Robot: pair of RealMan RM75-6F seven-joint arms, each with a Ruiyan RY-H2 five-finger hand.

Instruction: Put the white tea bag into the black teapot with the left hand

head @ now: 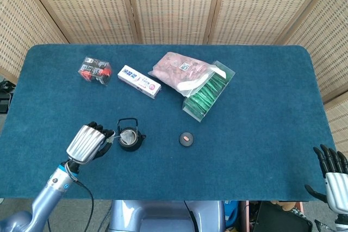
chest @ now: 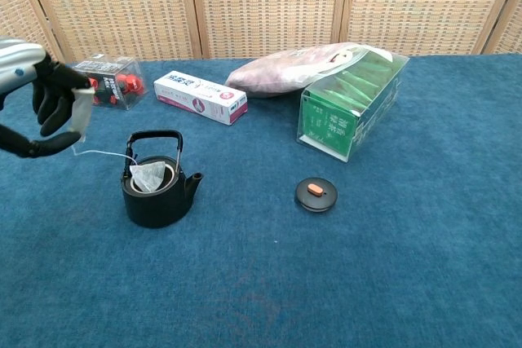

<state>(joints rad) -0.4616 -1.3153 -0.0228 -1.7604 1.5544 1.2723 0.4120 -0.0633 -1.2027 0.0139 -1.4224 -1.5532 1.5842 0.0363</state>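
Bag part is basically done. Tea bag sits inside the open mouth of the teapot, lying crumpled just below the rim, white pouch showing in both views. Left: let go of the tag and pull the hand clear. Lid lies on the table well to the right of the pot; the task doesn't ask for it.

Left hand hangs left of the pot and a little above it, apart from it. Fingers are curled, pinching the white paper tag between thumb and finger; the rest of the hand holds nothing. A thin string runs from the tag down and right, over the pot rim, to the bag. It looks slack-ish, not lifting the bag, as far as I can judge.

Right hand sits at the bottom right corner of the head view, off the table edge, fingers apart, holding nothing.

Orientation: the bag has no clean long axis now, folded in the pot; the string end points left toward the hand. String axis runs roughly left-right, slightly downhill to the pot. Pot stands upright, spout to the right in the chest view, handle raised over the opening.
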